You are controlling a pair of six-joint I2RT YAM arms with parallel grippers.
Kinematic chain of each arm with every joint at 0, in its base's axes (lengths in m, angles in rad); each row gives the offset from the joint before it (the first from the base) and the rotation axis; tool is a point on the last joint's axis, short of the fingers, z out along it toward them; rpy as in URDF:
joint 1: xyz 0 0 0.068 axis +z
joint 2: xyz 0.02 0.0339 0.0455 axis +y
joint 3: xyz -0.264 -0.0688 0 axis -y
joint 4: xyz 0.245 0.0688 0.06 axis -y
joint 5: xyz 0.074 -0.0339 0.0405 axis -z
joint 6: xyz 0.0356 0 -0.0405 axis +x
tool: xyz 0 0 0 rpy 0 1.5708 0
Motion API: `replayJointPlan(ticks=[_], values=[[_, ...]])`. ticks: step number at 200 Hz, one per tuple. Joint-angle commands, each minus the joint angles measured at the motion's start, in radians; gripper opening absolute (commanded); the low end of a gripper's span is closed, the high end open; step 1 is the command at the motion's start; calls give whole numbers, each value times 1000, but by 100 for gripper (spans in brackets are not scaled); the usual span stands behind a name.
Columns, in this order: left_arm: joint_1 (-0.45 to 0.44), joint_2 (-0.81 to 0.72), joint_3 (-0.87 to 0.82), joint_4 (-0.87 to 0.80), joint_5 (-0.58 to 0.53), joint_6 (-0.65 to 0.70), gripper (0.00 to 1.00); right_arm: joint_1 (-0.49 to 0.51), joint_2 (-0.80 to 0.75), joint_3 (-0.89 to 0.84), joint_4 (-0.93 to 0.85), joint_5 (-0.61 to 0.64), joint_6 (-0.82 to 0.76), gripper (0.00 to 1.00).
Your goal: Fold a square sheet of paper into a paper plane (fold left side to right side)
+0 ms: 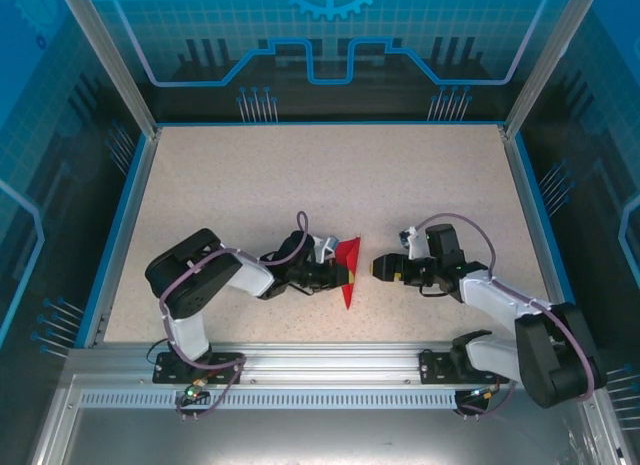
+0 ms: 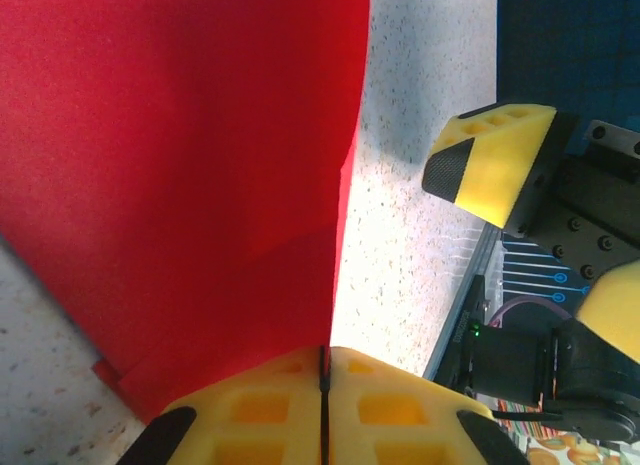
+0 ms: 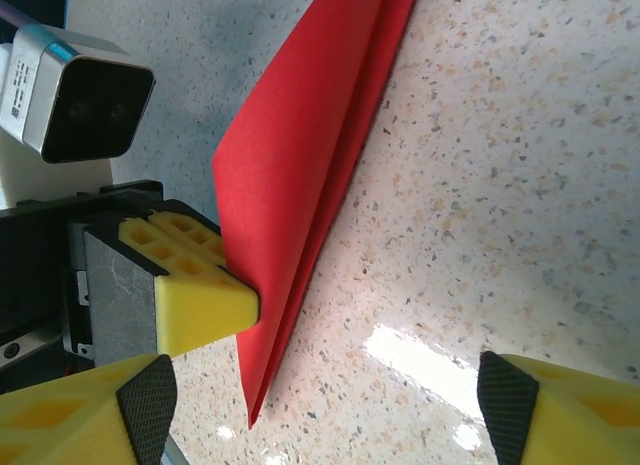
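**Left gripper pinches the folded red sheet; right gripper stands open beside it**

In the top view the left arm reaches from the left side toward the middle of the speckled beige tabletop [image 1: 300, 175]. Its left gripper [image 1: 340, 275] is closed on the red paper sheet [image 1: 348, 270] – thin, bright red paper folded into a narrow shape that ends in a point toward the near edge. In the left wrist view the two yellow foam fingertips [image 2: 270, 410] press together with only a dark seam between them, and the sheet's edge [image 2: 180, 185] runs down into that seam. The paper is near the table's centre, a little toward the near edge, between the two grippers.

The right wrist view shows the sheet [image 3: 300, 185] in layers: one panel lifted at a tilt, another close behind it, held up off the table. A yellow pad [image 3: 205, 300] of the left gripper sits against the raised panel's edge.

Further right, the right gripper [image 1: 378, 267] faces the paper from just beside it – apart, not touching. Its jaws stand wide, the yellow fingertips [image 3: 90, 425] spread to either side of the wrist view, with nothing held between them.
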Motion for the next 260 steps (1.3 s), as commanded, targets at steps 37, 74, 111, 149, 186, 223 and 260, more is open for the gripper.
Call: replayJointPlan(ticks=[37, 74, 111, 149, 186, 223, 260], values=[[45, 67, 14, 153, 83, -60, 8, 35, 72, 5, 198, 13, 161, 71], [58, 91, 0, 212, 95, -90, 8, 73, 164, 54, 259, 32, 205, 66], [74, 84, -26, 232, 100, -94, 8, 130, 246, 118, 260, 87, 206, 64], [88, 76, -43, 236, 109, -86, 8, 159, 317, 168, 254, 123, 202, 61], [102, 77, -63, 237, 107, -76, 8, 169, 365, 194, 267, 136, 212, 59], [111, 79, -70, 247, 110, -77, 8, 181, 397, 216, 255, 161, 213, 58], [114, 78, -72, 246, 110, -75, 8, 193, 434, 244, 263, 159, 218, 56]])
